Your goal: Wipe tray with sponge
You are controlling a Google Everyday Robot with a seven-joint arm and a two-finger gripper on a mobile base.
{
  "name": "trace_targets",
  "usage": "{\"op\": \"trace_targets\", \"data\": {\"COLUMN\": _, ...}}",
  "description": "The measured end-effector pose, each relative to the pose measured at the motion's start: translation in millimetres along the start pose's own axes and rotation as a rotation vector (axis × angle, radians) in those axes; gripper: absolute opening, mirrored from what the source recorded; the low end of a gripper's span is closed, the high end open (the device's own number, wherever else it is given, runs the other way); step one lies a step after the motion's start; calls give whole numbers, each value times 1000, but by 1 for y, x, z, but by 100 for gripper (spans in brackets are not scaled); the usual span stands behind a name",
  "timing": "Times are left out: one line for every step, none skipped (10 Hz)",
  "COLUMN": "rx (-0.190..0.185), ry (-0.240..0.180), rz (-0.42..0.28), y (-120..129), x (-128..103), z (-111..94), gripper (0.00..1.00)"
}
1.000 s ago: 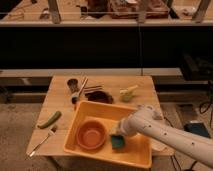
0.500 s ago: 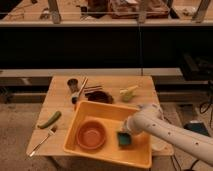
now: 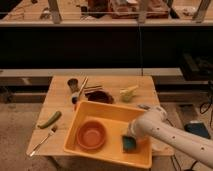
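Camera view: looking down on a wooden tabletop [image 3: 112, 82], with dark shelving running behind it.
Tray: the yellow-orange tray [image 3: 107, 111] is sitting on the near half of the tabletop, turned a little off square.
Sponge: the teal sponge [image 3: 129, 144] is on the tray floor near the tray's near right corner, right of the orange bowl and apart from it.
End effector: the end effector [image 3: 129, 135] is reaching down inside the tray and holding the sponge, moving it over the tray floor.
Grip state: closed on the sponge.
Arm: the white arm [image 3: 165, 136] is coming in from the lower right and crossing over the tray's right wall.
Orange bowl: the round orange bowl [image 3: 91, 135] is resting upright in the left half of the tray.
Green vegetable: the long green vegetable [image 3: 50, 119] is lying on the tabletop left of the tray.
Fork: the fork [image 3: 42, 140] is lying near the front left corner of the tabletop.
Behind tray: a dark bowl [image 3: 100, 96] is sitting just beside the tray's far wall, a metal cup [image 3: 73, 83] is standing further left, and a pale yellow-green item [image 3: 129, 92] is lying to the right.
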Motion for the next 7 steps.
{"op": "trace_targets", "data": {"rx": 3, "ry": -8, "rz": -7, "y": 1, "x": -8, "z": -6, "gripper": 0}}
{"op": "trace_targets", "data": {"rx": 9, "ry": -15, "rz": -20, "y": -3, "x": -14, "z": -10, "gripper": 0}}
{"op": "trace_targets", "data": {"rx": 17, "ry": -24, "rz": -35, "y": -8, "x": -22, "z": -12, "gripper": 0}}
{"op": "trace_targets", "data": {"rx": 24, "ry": -33, "rz": -50, "y": -16, "x": -27, "z": -11, "gripper": 0}}
{"op": "trace_targets", "data": {"rx": 33, "ry": -43, "rz": -66, "y": -24, "x": -32, "z": -9, "gripper": 0}}
{"op": "trace_targets", "data": {"rx": 42, "ry": -54, "rz": -75, "y": -29, "x": -35, "z": -5, "gripper": 0}}
{"op": "trace_targets", "data": {"rx": 55, "ry": -62, "rz": -82, "y": -31, "x": -36, "z": 0, "gripper": 0}}
